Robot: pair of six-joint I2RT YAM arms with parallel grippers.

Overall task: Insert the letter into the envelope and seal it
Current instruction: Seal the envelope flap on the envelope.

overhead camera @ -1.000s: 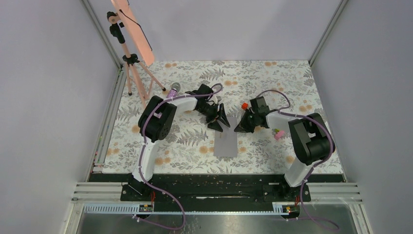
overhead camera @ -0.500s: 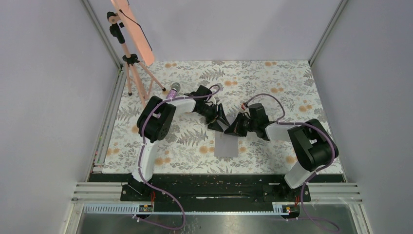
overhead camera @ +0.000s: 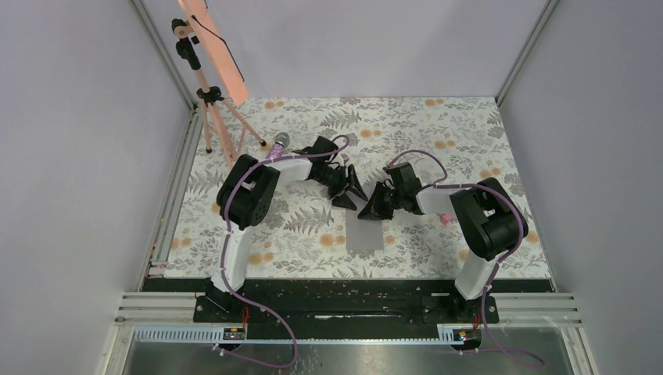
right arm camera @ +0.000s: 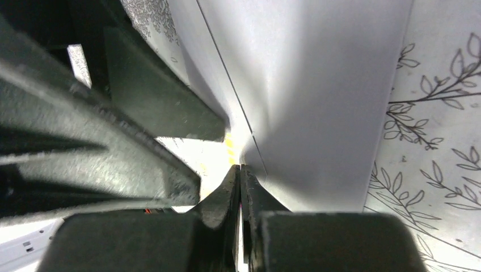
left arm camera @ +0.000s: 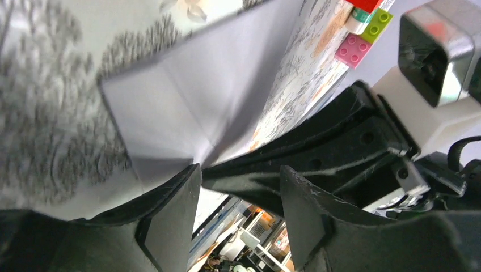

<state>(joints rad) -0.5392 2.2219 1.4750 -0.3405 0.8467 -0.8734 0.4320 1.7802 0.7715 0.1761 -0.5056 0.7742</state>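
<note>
The grey-lilac envelope lies flat on the floral table between the arms. In the left wrist view it shows a fold line with its flap part bent up. My right gripper is shut, its tips resting on the envelope at the fold on its far end. My left gripper is open just beyond that end, its fingers beside the right gripper's black fingers. The letter does not show in any view.
A tripod with a pinkish panel stands at the back left. A small silver-purple object lies by the left arm. Pink and green toy bricks sit beside the right arm, also in the left wrist view.
My right gripper has swung left and down onto the envelope's far end, and less of the envelope shows. My left gripper has hardly moved.
</note>
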